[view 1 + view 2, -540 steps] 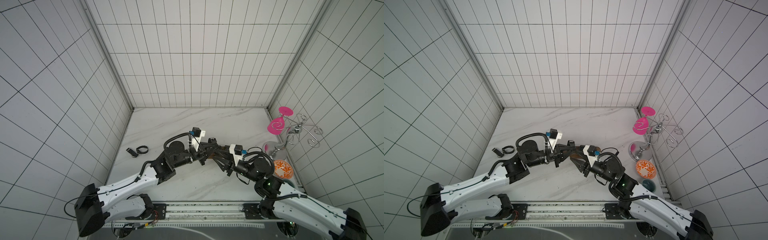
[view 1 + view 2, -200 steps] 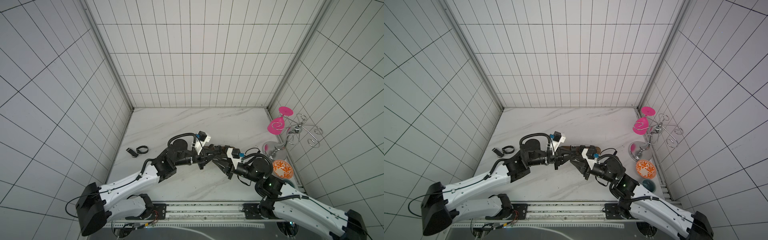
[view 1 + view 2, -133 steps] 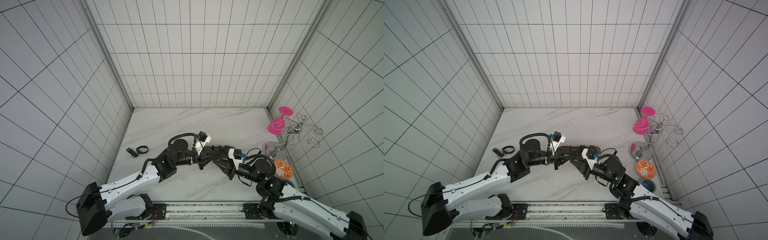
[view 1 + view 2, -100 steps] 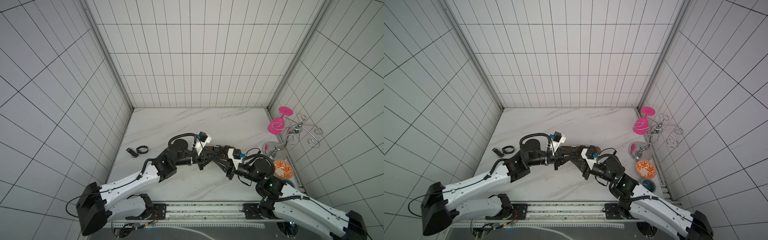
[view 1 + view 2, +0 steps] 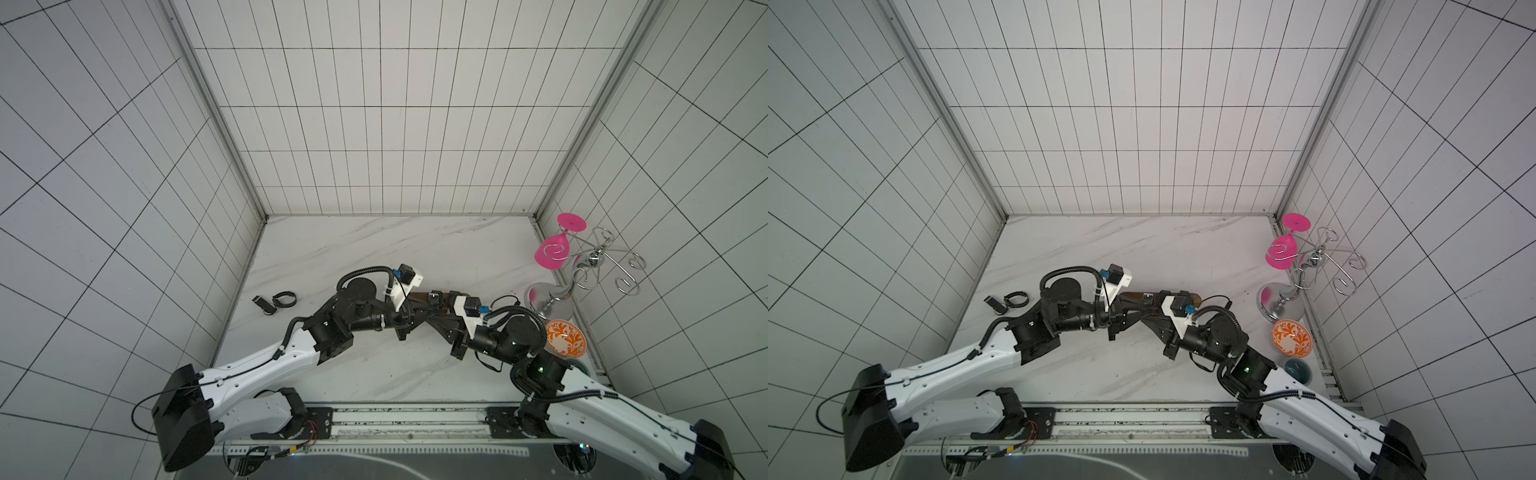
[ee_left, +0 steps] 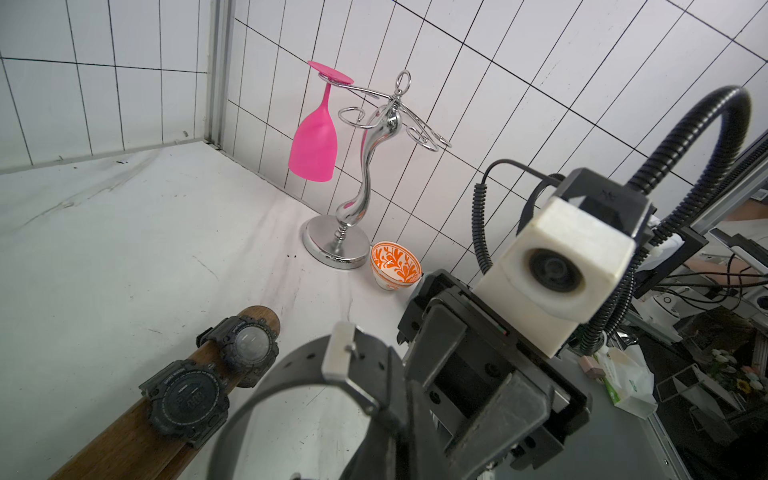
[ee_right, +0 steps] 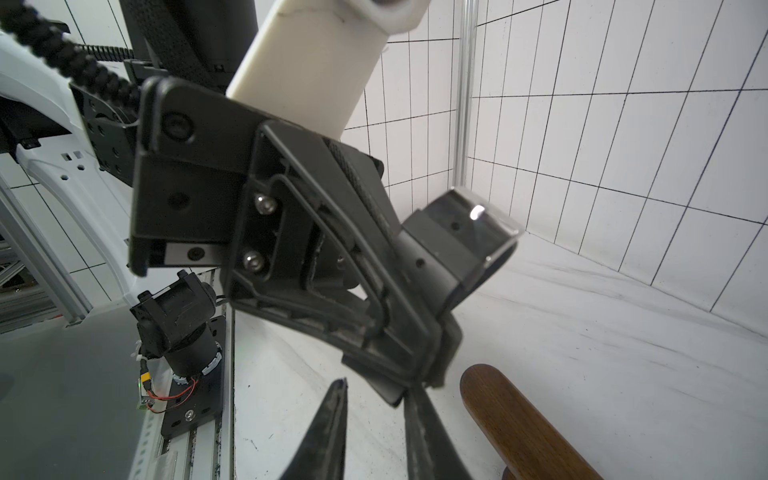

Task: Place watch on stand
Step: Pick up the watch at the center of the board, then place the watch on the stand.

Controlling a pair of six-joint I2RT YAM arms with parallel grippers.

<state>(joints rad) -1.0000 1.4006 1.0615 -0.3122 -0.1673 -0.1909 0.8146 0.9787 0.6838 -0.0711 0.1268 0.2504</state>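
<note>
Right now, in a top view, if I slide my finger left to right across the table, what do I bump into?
Loose black watch → wooden stand → orange bowl. The silver rack and pink glass overlap the bowl, so I skipped them.

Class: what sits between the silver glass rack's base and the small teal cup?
The orange patterned bowl sits between the rack's base and the teal cup, as shown in a top view.
</note>
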